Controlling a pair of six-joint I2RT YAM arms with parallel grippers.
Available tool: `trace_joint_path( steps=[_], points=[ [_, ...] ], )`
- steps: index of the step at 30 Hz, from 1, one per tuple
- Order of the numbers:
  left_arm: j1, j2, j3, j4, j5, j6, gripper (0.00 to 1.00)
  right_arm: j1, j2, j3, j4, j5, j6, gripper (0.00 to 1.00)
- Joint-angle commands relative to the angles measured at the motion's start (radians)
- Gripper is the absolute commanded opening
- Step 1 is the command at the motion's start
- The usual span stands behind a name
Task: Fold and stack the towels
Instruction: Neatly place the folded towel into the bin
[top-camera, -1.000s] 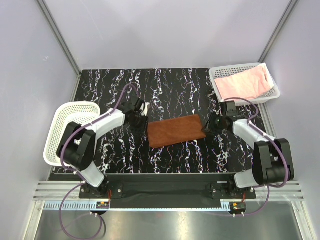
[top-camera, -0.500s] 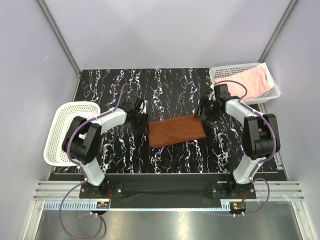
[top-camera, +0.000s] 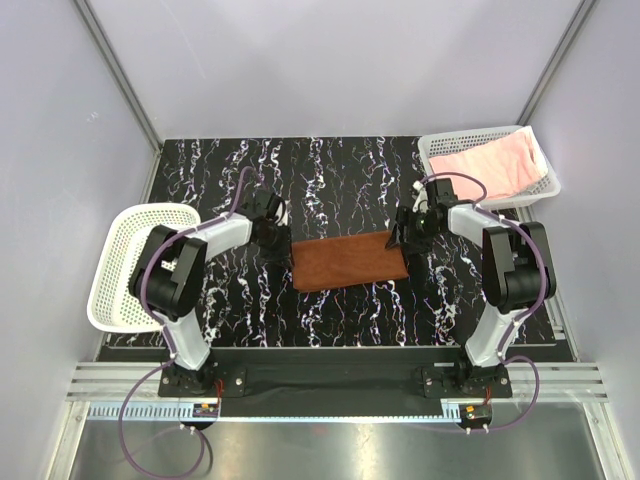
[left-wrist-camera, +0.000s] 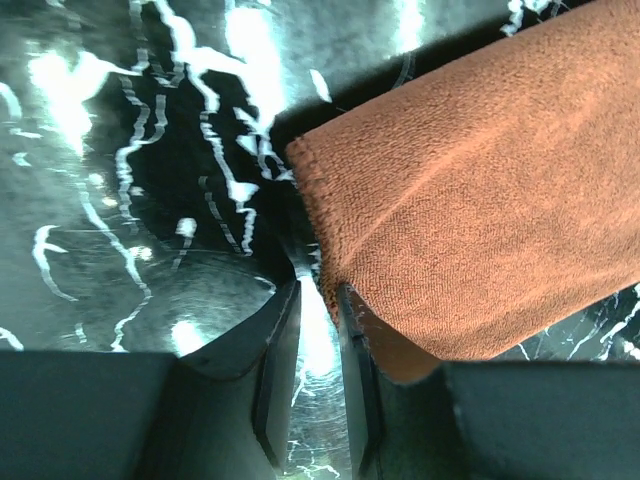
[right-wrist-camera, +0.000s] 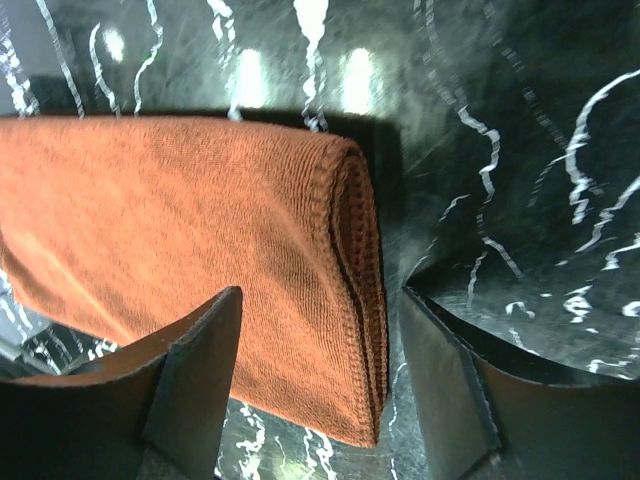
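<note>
The brown towel (top-camera: 350, 262) lies folded in a strip on the desk (top-camera: 340, 180). At its left end the left pincer (left-wrist-camera: 318, 295) is narrowly parted, with nothing between. At its right end the right pincer (right-wrist-camera: 320, 295) is spread astride the doubled edge. Beyond that end, a pink towel (top-camera: 495, 165) fills a basket (top-camera: 432, 150). The terry looks soft, light and limp, so pinch all layers at the end corners or they will likely slide apart.

Black marbled table (top-camera: 340, 170), pale lilac walls (top-camera: 330, 60), metal corner posts (top-camera: 115, 65)
</note>
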Motion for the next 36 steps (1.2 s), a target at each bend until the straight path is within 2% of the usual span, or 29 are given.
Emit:
trace_joint_path(
  steps=[1, 3, 6, 13, 18, 24, 31, 36],
  points=[
    [0.012, -0.007, 0.009, -0.010, -0.071, 0.022, 0.28, -0.006, -0.025, -0.055, 0.036, -0.053, -0.016, 0.68],
    [0.010, -0.046, 0.007, -0.022, -0.075, 0.023, 0.33, -0.004, -0.040, -0.068, 0.037, -0.050, -0.011, 0.68],
    [0.012, -0.101, 0.024, -0.052, -0.071, 0.029, 0.34, -0.006, -0.050, -0.066, 0.036, -0.028, 0.001, 0.66],
    [0.007, -0.210, 0.088, -0.089, -0.045, 0.019, 0.35, -0.004, 0.007, -0.040, 0.023, -0.103, -0.016, 0.61],
    [-0.002, -0.212, 0.013, 0.056, 0.139, -0.041, 0.35, -0.004, 0.019, -0.034, 0.026, -0.110, -0.022, 0.54],
    [-0.007, -0.146, -0.080, 0.147, 0.162, -0.087, 0.33, -0.006, -0.005, -0.043, 0.016, -0.104, -0.039, 0.50],
    [-0.010, -0.138, -0.169, 0.247, 0.230, -0.132, 0.32, -0.009, -0.025, -0.052, 0.020, -0.105, -0.053, 0.35],
    [-0.010, -0.256, -0.058, 0.159, 0.213, -0.075, 0.33, -0.007, -0.031, -0.060, 0.034, -0.137, -0.048, 0.11]
  ],
)
